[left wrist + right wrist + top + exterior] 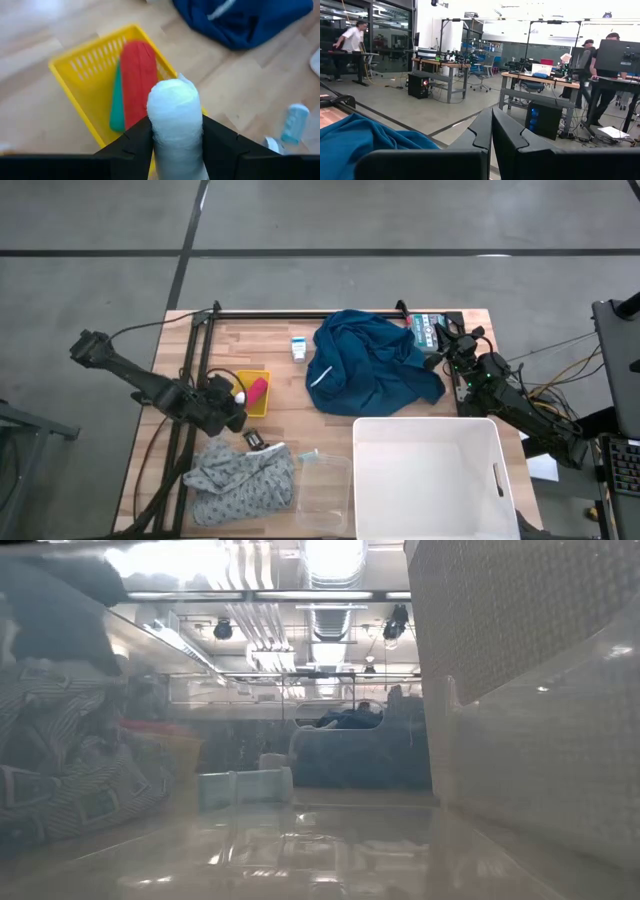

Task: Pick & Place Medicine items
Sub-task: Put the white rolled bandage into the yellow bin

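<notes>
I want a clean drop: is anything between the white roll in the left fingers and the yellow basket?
Nothing visible does. The left gripper, shut on the white roll, holds it over the yellow basket. A red item and a green item lie inside, under the roll's tip; the mesh beside them is bare.

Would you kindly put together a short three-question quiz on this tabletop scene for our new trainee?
1. True or false: the left end effector is shut on a white roll.
2. Which item lies inside the yellow basket? A) a red item B) the blue cloth C) the white carton
3. Fill in: the right end effector is ____.

Key: 1 true; 2 A; 3 shut, beside the blue cloth at the table's far right edge.
</notes>
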Robot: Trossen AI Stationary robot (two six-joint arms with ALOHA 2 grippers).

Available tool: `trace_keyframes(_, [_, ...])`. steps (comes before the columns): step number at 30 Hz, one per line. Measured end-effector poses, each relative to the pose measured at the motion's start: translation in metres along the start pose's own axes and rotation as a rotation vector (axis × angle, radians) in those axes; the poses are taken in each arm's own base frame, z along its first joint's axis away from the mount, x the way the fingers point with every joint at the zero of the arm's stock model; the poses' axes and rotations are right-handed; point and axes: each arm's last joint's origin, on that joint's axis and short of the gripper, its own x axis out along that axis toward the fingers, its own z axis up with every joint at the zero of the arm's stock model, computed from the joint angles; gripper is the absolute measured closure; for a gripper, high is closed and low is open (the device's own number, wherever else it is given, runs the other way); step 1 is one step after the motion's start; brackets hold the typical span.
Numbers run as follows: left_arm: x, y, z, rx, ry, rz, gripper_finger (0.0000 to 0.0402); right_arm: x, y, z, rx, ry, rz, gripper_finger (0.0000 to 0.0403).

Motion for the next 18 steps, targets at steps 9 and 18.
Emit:
trace_keyframes(9, [0.004,0.012,0.021,-0.043,-0.117,0.071,0.0255,0.000,0.000,0.000,0.000,0.000,0.000,0.0394])
trace_keyframes(18, [0.013,0.022,0.040,-0.011,-0.151,0.164,0.0255,0.000,0.000,0.000,0.000,0.000,0.000,0.0394])
